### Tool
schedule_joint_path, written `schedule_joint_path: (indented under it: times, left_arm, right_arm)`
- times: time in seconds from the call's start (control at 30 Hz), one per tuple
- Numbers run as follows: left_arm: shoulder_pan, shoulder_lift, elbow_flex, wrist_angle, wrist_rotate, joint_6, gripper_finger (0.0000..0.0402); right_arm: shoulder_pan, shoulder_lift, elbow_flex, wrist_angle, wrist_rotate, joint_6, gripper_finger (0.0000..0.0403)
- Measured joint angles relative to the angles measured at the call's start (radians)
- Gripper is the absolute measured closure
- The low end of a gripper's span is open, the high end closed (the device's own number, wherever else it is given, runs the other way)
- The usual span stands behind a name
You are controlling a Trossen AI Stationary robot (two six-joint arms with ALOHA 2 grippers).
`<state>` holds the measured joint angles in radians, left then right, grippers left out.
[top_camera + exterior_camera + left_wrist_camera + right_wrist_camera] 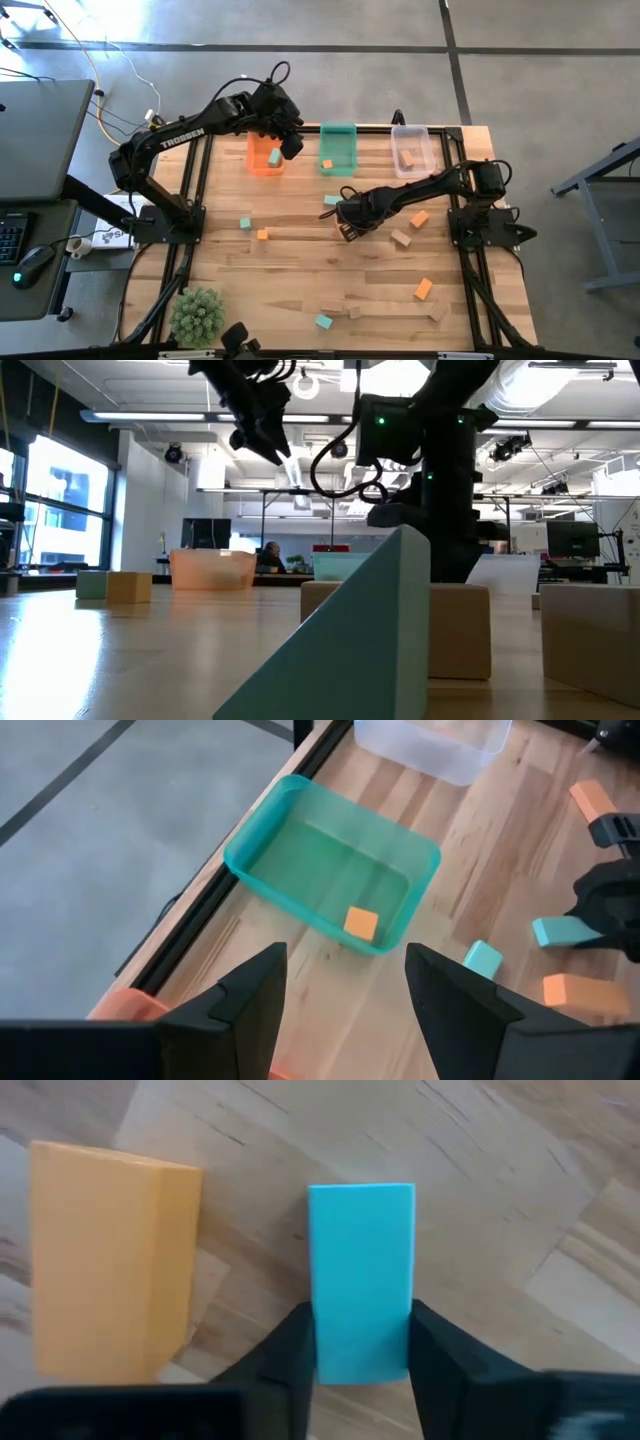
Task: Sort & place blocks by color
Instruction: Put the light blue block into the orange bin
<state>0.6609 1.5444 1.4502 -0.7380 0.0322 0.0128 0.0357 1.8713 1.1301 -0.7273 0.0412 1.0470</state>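
Teal block (360, 1280) now pinched in right claw (362, 1345) mid-counter: grasp step. Next: lift, pass to left claw. Left claw (345, 1000) gapes empty over orange bin (265, 158).

orange bin (265, 158), teal bin (338, 149) and clear bin (410, 150) line the table's (300, 260) far edge, fuzzy plant (196, 314) near, perhaps a mouse (34, 263) beside.

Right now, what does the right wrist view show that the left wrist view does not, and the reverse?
Only the right wrist view shows close up the right tool shut on the teal block, an orange block beside it. Only the left wrist view shows the teal bin holding an orange cube, the clear bin, and the open left tool. Both show the wooden table.
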Motion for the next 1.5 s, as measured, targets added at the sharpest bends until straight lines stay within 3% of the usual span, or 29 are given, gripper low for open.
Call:
schedule_joint_path:
  times: [0.27,0.47,0.87,1.13,1.27,1.5]
  left_arm:
    - [0.0,0.0,0.0,-0.007,0.0,0.0,0.021]
    - [0.0,0.0,0.0,0.0,0.027,-0.001,0.021]
    - [0.0,0.0,0.001,0.106,0.394,-0.009,0.021]
    - [-0.007,0.0,0.001,0.114,0.641,-0.01,0.0185]
    - [-0.028,0.0,0.001,0.122,0.704,-0.01,0.0166]
    - [-0.093,0.0,0.001,0.193,0.721,0.011,0.0145]
  right_arm:
    - [-0.002,-0.043,-0.007,-0.024,-0.022,0.012,0.0309]
    - [-0.004,-0.148,-0.007,-0.015,0.039,0.003,0.0309]
    - [-0.003,-0.403,-0.005,0.081,0.217,-0.055,0.0309]
    - [-0.003,-0.519,-0.005,0.196,0.305,-0.171,0.0309]
    - [-0.003,-0.53,-0.005,0.293,0.307,-0.272,0.0309]
    - [-0.003,-0.531,-0.005,0.52,0.324,-0.433,0.0309]
